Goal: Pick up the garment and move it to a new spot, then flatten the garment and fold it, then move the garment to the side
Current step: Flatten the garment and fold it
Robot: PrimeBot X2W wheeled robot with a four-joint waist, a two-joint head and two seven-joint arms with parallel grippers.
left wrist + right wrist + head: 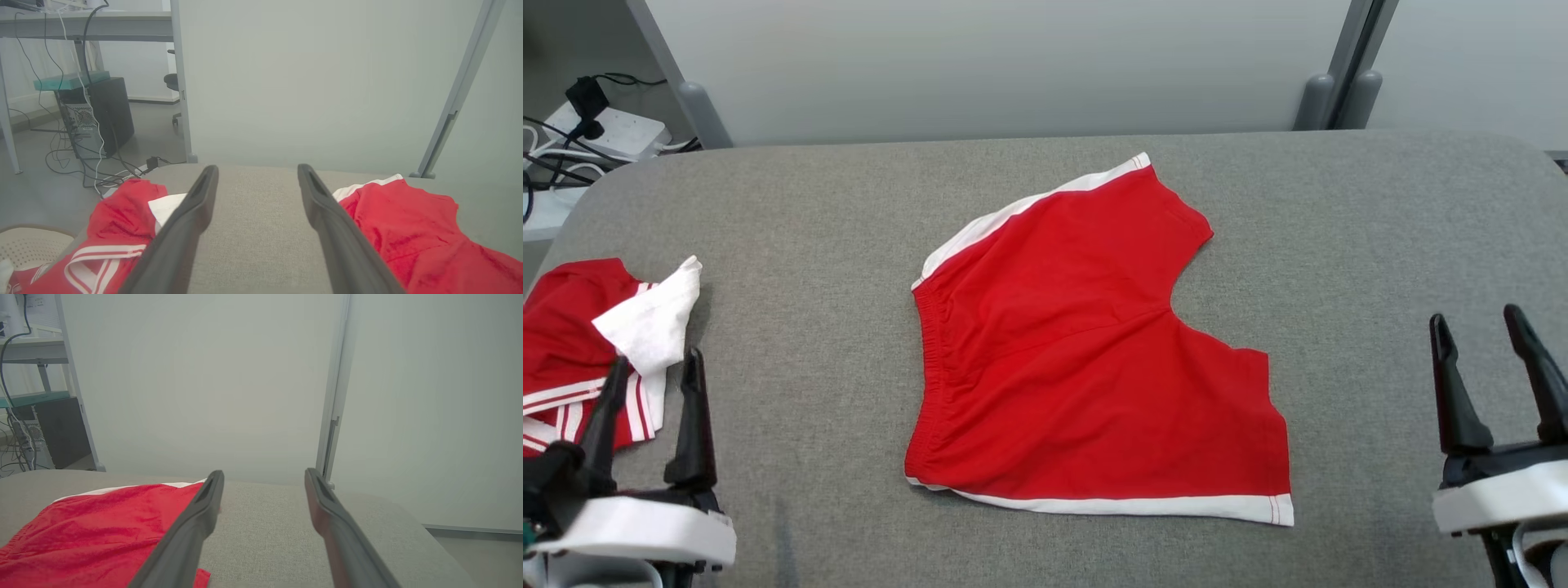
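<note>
The garment (pixel 1086 351) is a pair of red shorts with white side stripes, lying spread flat in the middle of the grey table, waistband to the left. It also shows at the right of the left wrist view (pixel 412 228) and at the lower left of the right wrist view (pixel 106 526). My left gripper (pixel 658 367) hovers open at the table's near left, its fingers empty (pixel 257 171). My right gripper (pixel 1478 318) stands open at the near right, clear of the shorts (pixel 263 475).
A second red and white garment (pixel 596 351) lies crumpled at the table's left edge (pixel 118 228), just beside my left fingers. Cables and a power strip (pixel 613 131) sit beyond the far left corner. A grey partition wall (pixel 1013 65) stands behind the padded table (pixel 1380 245).
</note>
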